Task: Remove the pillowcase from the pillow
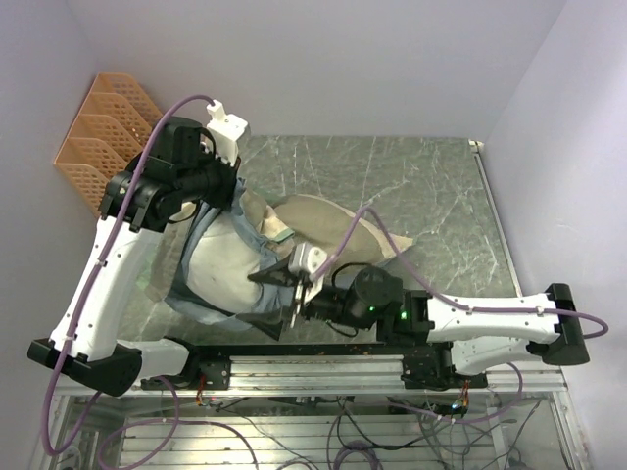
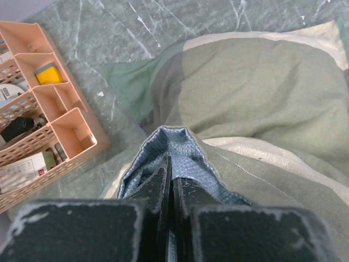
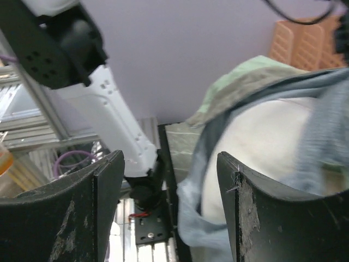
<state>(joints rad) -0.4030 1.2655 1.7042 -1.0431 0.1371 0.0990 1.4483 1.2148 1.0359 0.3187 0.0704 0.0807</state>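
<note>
The off-white pillow (image 1: 220,266) lies at the table's left, partly bared. The pillowcase (image 1: 328,227) has its tan and olive part bunched to the right and its blue-grey rim around the pillow. My left gripper (image 2: 172,164) is shut on a fold of the blue-grey rim at the pillow's far end; the pillowcase (image 2: 251,82) spreads beyond it. In the top view the left gripper (image 1: 232,196) is mostly hidden under its wrist. My right gripper (image 1: 270,299) is open at the pillow's near right side. In its wrist view the right gripper (image 3: 169,158) has the pillow (image 3: 267,142) and a blue-grey edge of the pillowcase (image 3: 191,207) by its right finger.
An orange mesh organizer (image 1: 103,137) with small items stands at the far left by the wall, also in the left wrist view (image 2: 49,125). The green marble table (image 1: 421,196) extends right. A metal rail (image 1: 313,367) runs along the near edge. Walls close in on both sides.
</note>
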